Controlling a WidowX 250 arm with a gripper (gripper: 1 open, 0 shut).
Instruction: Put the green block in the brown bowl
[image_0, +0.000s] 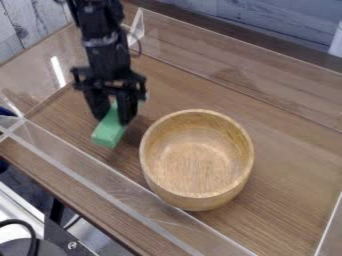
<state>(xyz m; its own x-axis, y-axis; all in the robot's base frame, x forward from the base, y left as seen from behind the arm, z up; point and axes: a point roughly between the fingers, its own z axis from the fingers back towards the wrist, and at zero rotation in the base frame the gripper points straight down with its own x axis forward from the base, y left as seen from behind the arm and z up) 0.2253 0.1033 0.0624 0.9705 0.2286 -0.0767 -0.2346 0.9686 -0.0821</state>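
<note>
One black gripper (112, 112) is hanging in the left half of the frame, pointing straight down, and its two fingers (128, 107) are pressing together on the green block (110, 130), which is sticking out below them and seems to be lifted a little above the wooden table (267, 95), with a small shadow under it. Just to the right of the block, not touching it, the brown bowl (198, 158) is standing upright in the lower middle of the frame, and nothing is lying inside it.
</note>
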